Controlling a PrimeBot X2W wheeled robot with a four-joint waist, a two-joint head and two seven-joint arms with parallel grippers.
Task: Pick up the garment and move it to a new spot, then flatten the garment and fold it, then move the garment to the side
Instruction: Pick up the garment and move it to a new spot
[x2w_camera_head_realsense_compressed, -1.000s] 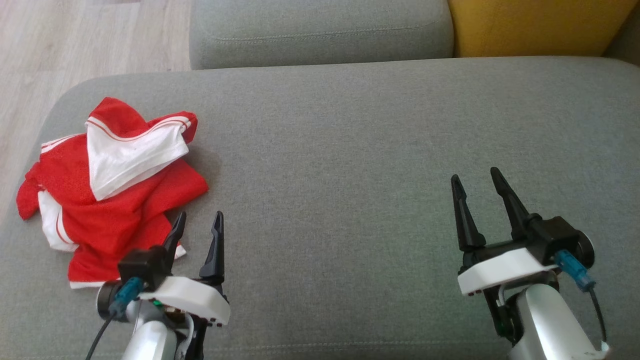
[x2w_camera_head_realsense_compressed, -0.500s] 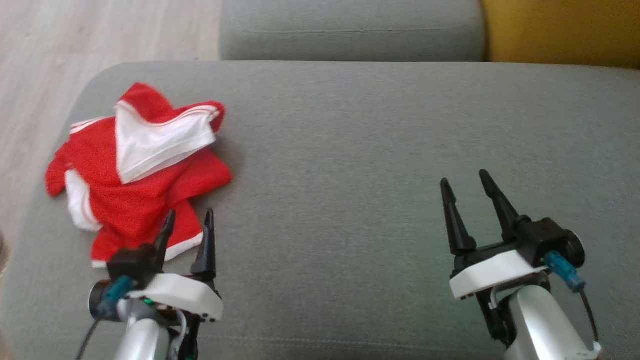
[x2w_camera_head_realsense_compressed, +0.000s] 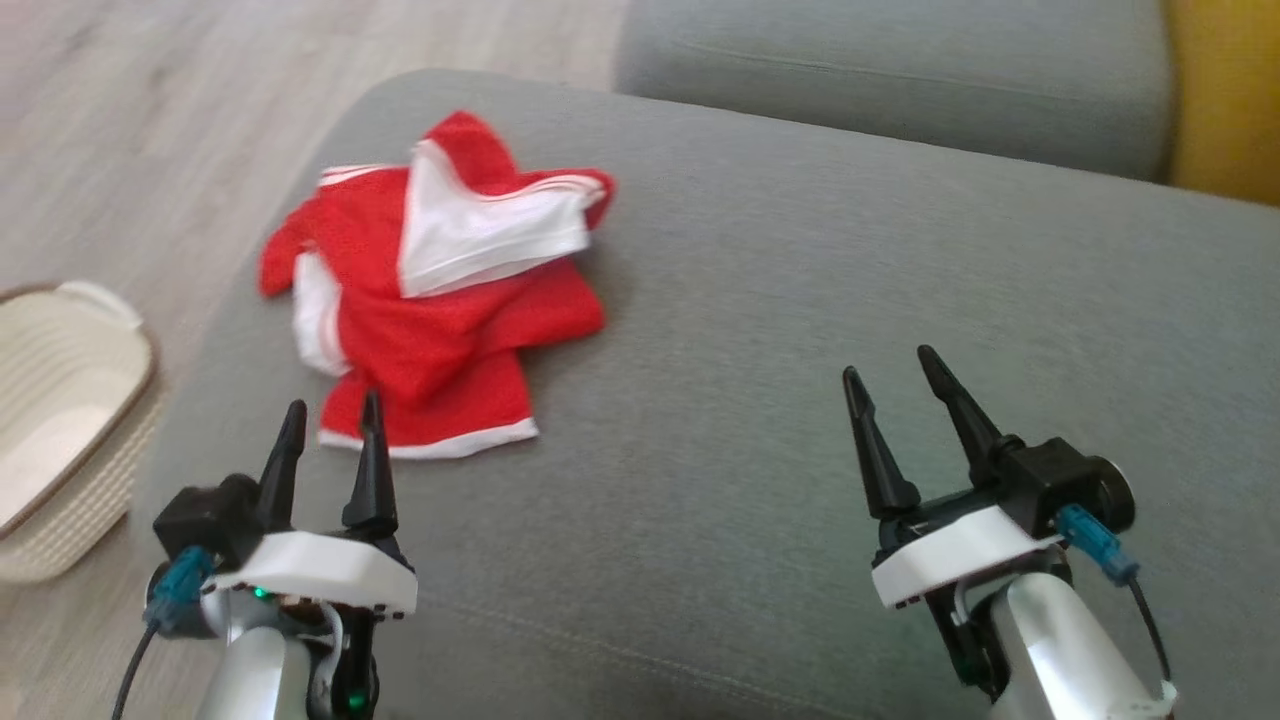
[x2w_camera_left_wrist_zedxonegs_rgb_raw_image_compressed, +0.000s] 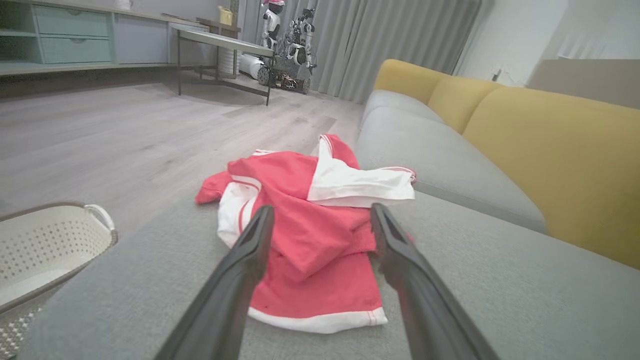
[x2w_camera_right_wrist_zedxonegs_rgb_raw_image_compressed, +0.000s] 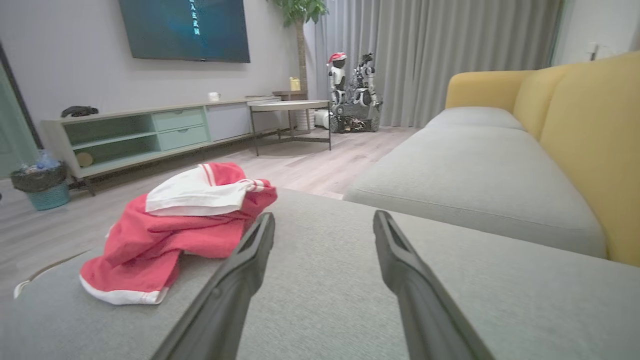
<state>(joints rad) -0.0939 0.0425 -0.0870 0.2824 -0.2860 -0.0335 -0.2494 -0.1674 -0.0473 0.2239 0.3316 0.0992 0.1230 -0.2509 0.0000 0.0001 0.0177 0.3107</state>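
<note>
the grey sofa cushion (x2w_camera_head_realsense_compressed: 800, 300) spans the head view. a crumpled red-and-white garment (x2w_camera_head_realsense_compressed: 440, 300) lies near its left end. a pale basket (x2w_camera_head_realsense_compressed: 70, 535) sits on the floor beyond that end. the left gripper (x2w_camera_head_realsense_compressed: 333, 402) hovers at the garment's white hem, fingers apart, empty. the right gripper (x2w_camera_head_realsense_compressed: 889, 361), likewise spread, is well apart from the garment.

— What carries everything here?
— A grey fabric sofa cushion (x2w_camera_head_realsense_compressed: 800, 300). A crumpled red-and-white sports garment (x2w_camera_head_realsense_compressed: 440, 330) lies on it, towards its left end.
— And beside the cushion?
— Pale wooden floor (x2w_camera_head_realsense_compressed: 150, 150), with a cream woven basket (x2w_camera_head_realsense_compressed: 90, 500) standing on it.
</note>
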